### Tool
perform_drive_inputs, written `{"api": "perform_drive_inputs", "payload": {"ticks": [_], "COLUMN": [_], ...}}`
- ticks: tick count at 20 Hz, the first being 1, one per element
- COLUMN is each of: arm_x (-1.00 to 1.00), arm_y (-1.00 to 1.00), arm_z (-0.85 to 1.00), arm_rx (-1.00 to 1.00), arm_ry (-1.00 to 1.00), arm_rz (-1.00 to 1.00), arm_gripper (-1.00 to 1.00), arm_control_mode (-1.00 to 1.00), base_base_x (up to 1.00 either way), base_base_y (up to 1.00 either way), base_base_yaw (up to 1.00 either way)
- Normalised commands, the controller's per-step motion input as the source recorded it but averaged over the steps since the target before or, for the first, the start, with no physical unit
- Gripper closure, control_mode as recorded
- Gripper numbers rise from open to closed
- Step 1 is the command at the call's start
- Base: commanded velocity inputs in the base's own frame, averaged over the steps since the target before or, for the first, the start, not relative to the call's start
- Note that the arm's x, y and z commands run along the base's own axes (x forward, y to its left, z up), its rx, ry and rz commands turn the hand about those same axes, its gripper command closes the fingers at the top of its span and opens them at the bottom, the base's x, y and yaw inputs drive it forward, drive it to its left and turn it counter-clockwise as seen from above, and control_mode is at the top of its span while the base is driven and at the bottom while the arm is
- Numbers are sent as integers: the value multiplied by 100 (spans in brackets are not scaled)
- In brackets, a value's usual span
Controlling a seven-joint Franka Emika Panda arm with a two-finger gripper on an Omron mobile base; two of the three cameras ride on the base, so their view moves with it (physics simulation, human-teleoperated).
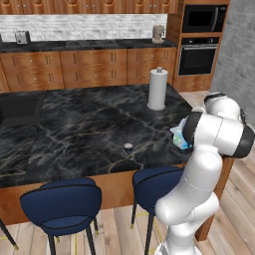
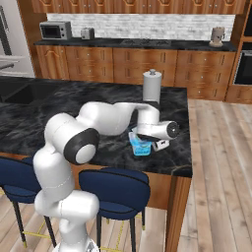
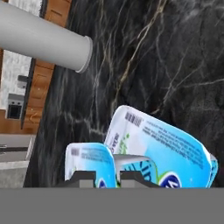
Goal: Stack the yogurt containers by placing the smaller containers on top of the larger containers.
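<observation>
I take the paper-towel roll (image 1: 157,88) as my landmark. The black marble counter (image 1: 79,129) carries everything, and the roll stands upright toward its far right end.

The arm (image 2: 106,120) reaches across the counter and bends down in front of the roll, on the side toward me, so the hand hangs over the packs near the counter's right edge. I judge it is posed low there because the stacking happens at that spot.

The large pack (image 3: 164,146), teal-blue and white, lies on the counter in front of the roll, tipped at an angle in the hand view. It is the base that the smaller ones should end up on.

The small pack (image 3: 90,164), light blue and white, sits just beside the large one, right at the hand.

The gripper (image 3: 106,177) has its jaws drawn in only partway, tips clearly apart. They seem pinched on the small pack's edge, though I cannot tell for sure.

The tiny cup (image 1: 128,146), dark with a pale top, stands alone well apart from the roll, toward me and left, not yet stacked.
</observation>
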Motion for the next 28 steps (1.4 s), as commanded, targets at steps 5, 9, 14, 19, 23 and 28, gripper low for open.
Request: {"api": "perform_drive_inputs", "payload": {"ticks": [5, 9, 14, 19, 23, 28], "arm_x": [16, 2, 0, -19, -62, -49], "arm_y": [0, 0, 1, 0, 6, 36], "arm_z": [-6, -5, -4, -1, 9, 42], "arm_rx": [0, 0, -2, 0, -4, -17], "arm_ry": [3, 1, 2, 0, 0, 0], "arm_rz": [0, 0, 0, 0, 2, 7], "arm_gripper": [100, 100, -100, -100, -100, -100], "arm_control_mode": [-100, -100, -100, -100, -100, -100], "base_base_x": [0, 0, 0, 0, 0, 0], "base_base_y": [0, 0, 0, 0, 0, 0], "base_base_yaw": [0, 0, 0, 0, 0, 0]}}
